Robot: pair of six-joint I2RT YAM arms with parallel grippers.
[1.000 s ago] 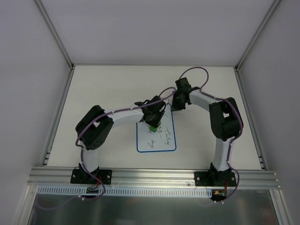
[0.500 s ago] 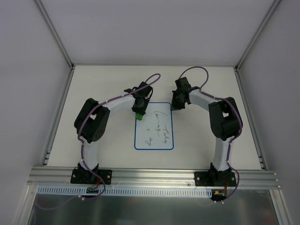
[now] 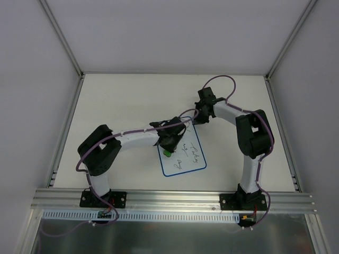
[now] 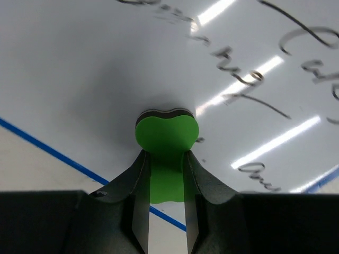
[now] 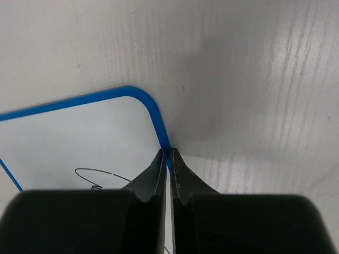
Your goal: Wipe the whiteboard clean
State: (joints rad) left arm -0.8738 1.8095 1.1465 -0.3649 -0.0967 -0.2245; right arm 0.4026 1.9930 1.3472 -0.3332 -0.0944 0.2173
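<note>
Whiteboard [image 3: 186, 156] lies tilted on the pale bench [image 3: 116, 100] in the overhead view, between the two arms, with dark handwriting [image 3: 192, 153] on its right part and its far corner beneath the right claw [image 3: 198, 118]. The left claw [image 3: 168, 142] hangs over the board's left part, a green eraser [image 3: 167, 153] showing under it. From the left wrist, the left claw [image 4: 165, 168] is closed narrowly on the eraser [image 4: 167, 131], a finger on each side of its waist. The eraser's dark far face meets the whiteboard [image 4: 79, 63] just inside the blue border, and handwriting [image 4: 241, 79] runs to its right. From the right wrist, the right claw [image 5: 167, 154] has its fingers pressed together to a hairline slit. Their tips sit at the blue rim of the whiteboard [image 5: 79, 137], just beside a rounded corner; whether they pinch the rim or only rest on it is hard to tell. Bench [image 5: 254, 79] lies beyond.
</note>
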